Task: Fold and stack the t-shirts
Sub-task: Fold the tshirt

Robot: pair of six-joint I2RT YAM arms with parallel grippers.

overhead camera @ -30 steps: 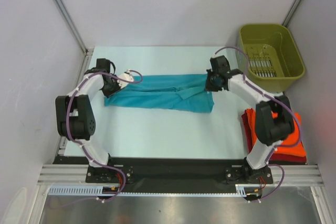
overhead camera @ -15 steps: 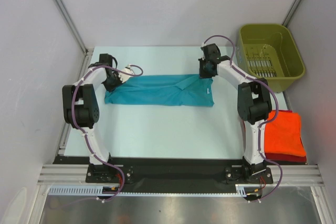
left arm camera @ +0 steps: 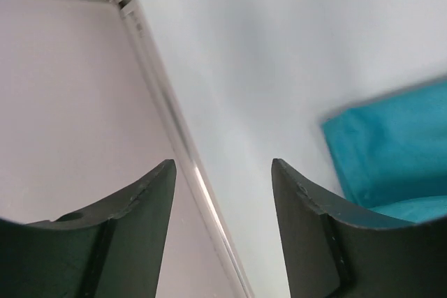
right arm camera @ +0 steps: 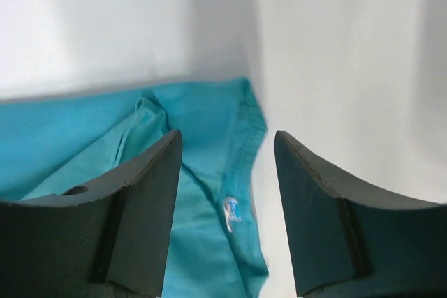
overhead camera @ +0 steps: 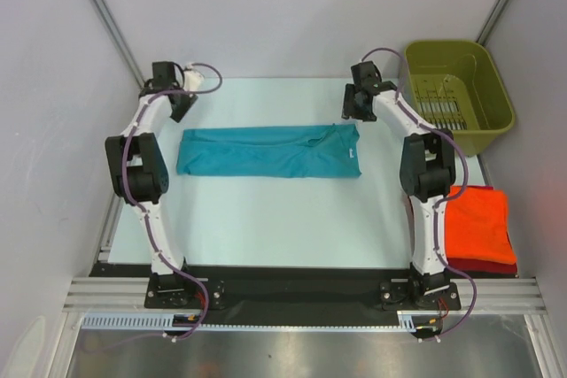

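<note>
Shirt, teal (overhead camera: 268, 150): folded long band, flat mid-tabletop (overhead camera: 266, 219) | orange-red shirt (overhead camera: 478, 223): folded atop dark red shirt (overhead camera: 483, 266), right side | left gripper (left arm camera: 223, 221): spread, off band's left end | right gripper (right arm camera: 227, 200): spread, near band's right end

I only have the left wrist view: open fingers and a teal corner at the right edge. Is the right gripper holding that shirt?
Observer: No. The right gripper is open and empty, apart from the teal t-shirt, near its far right corner.
Operator: How does the shirt lie?
Observer: Flat on the table, folded into a long band running left to right.
Operator: Is there a stack yet?
Observer: Yes. An orange-red t-shirt lies folded on a dark red t-shirt at the table's near right edge.
</note>
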